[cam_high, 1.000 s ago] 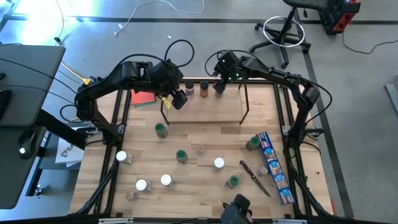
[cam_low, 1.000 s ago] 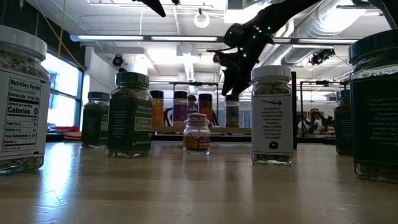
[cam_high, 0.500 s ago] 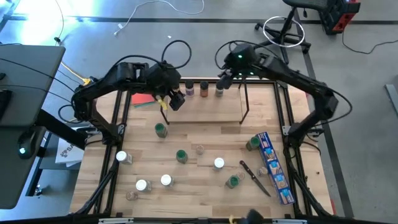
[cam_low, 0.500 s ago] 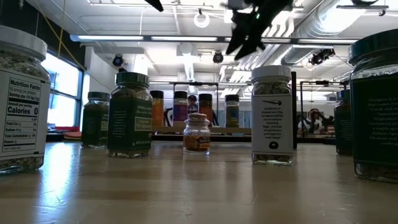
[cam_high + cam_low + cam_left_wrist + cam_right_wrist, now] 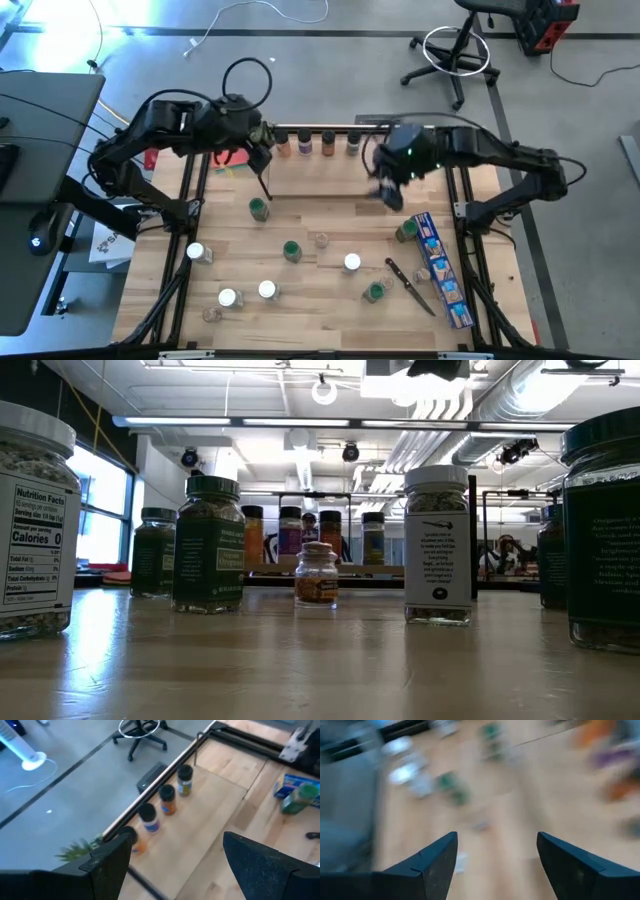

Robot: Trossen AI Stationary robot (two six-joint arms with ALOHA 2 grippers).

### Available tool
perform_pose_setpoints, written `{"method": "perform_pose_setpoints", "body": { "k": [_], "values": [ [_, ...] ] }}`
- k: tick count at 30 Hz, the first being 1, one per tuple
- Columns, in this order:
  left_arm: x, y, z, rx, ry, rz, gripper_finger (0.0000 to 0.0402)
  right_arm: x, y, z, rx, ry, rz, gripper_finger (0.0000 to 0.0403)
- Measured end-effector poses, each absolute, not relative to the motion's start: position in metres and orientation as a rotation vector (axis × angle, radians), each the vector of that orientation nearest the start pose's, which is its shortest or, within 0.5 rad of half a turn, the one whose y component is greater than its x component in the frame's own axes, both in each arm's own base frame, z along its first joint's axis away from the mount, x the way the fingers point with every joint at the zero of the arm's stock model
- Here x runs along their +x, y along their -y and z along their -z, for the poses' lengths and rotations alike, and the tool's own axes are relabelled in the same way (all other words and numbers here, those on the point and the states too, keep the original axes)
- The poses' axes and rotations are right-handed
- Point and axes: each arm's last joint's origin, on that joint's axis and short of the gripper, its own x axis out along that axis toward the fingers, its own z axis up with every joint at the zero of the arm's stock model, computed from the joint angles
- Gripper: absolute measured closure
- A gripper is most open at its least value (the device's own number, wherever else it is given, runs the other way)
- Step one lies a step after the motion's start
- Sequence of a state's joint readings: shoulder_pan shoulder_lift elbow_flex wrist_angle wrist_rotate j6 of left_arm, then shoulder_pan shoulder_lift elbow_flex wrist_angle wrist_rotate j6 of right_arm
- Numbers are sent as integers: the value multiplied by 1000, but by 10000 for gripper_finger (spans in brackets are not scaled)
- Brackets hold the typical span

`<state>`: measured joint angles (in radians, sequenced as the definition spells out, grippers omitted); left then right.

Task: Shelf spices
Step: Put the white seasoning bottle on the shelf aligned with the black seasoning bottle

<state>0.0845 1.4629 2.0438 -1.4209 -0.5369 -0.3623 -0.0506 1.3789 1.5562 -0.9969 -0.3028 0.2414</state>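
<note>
The shelf (image 5: 330,170) stands at the table's far middle. Along its far edge stand several spices (image 5: 328,143), dark-capped jars in a row, also seen in the left wrist view as spices (image 5: 167,800) and in the low view as spices (image 5: 330,532). More jars with green, white or clear caps stand loose on the table's near half, such as a green-capped jar (image 5: 259,208). My left gripper (image 5: 265,155) hangs open over the shelf's left end, nothing between its fingers (image 5: 110,860). My right gripper (image 5: 392,195) is open above the shelf's right front corner, its fingers (image 5: 435,860) empty.
A long blue box (image 5: 440,268) and a black-handled utensil (image 5: 410,285) lie at the table's right. A red thing (image 5: 228,158) lies by the shelf's left end. The black frame (image 5: 190,180) edges the table. Bare wood lies between the loose jars.
My right gripper has drawn away from the rightmost jar on the shelf's far edge, rising and swinging toward the table's near right, still open; the jar stays standing. My left gripper has risen a little and pulled back toward the table's left, uncovering the leftmost jar of the row.
</note>
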Motion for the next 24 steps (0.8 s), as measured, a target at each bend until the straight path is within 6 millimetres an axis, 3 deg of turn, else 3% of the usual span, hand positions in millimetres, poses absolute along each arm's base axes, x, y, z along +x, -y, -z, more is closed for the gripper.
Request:
{"method": "perform_pose_setpoints", "body": {
  "k": [5,12,17,24],
  "values": [
    [220,-34,-480,-80,-760,-705,92,283,-27,-387,450,-866,-290,136],
    [218,-31,-477,-3,-852,-572,92,311,-74,-346,312,-1016,-162,134],
    [208,-29,-474,65,-953,-491,92,334,-87,-307,389,-1152,-24,116],
    [199,-26,-479,136,-946,-366,92,356,-93,-267,462,-1275,61,87]
  ]
}}
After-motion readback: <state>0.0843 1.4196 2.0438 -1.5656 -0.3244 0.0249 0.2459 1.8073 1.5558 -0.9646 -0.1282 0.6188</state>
